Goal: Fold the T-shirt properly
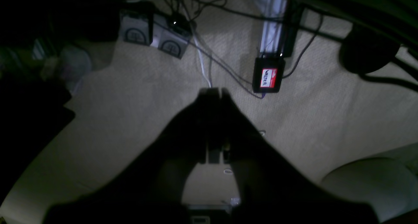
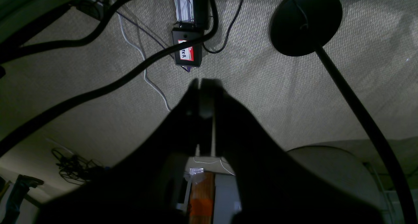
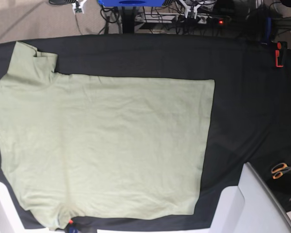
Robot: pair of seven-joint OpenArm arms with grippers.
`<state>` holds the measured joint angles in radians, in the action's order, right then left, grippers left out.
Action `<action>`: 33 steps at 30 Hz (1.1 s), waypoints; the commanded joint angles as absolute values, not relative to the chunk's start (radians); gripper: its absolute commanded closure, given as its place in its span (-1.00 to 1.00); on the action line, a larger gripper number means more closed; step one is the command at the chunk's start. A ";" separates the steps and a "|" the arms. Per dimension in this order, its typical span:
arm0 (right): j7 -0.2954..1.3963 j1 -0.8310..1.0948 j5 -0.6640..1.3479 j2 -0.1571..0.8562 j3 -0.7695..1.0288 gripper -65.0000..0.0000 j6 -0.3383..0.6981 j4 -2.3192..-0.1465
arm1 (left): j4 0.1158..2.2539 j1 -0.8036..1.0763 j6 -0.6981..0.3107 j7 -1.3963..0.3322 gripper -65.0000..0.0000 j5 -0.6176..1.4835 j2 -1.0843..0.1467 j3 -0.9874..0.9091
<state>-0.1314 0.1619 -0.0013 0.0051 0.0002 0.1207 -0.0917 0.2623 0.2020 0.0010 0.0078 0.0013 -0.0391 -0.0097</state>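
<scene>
1. I see the T-shirt (image 3: 106,145) spread flat on the black-clothed surface (image 3: 247,97), filling its left and middle, one sleeve (image 3: 31,60) at the upper left corner
2. Its straight hem (image 3: 207,145) runs down the middle-right, with bare cloth beyond it
3. Left gripper (image 1: 214,91): my wrist view shows its jaws together, holding nothing, over beige carpet (image 1: 130,113) and cables
4. Right gripper (image 2: 200,83): jaws together too, empty, above carpet near a round black stand base (image 2: 305,21)
5. Orange-handled scissors (image 3: 281,170) lie at the surface's right edge
</scene>
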 commanded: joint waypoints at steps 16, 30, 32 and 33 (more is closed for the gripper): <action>-0.131 0.209 0.001 0.008 0.004 1.00 0.122 -0.183 | 0.259 0.234 0.005 0.090 1.00 0.001 -0.041 -0.008; -0.131 0.394 -0.001 0.013 0.002 1.00 0.124 -0.404 | 0.446 0.415 0.005 0.185 1.00 -0.001 -0.068 -0.008; -0.130 0.504 0.002 0.042 0.005 1.00 0.124 -0.575 | 0.542 0.484 0.007 0.188 1.00 0.001 -0.084 -0.010; -0.130 0.555 0.002 0.048 0.005 1.00 0.124 -0.653 | 0.584 0.510 0.007 0.186 1.00 0.001 -0.088 -0.010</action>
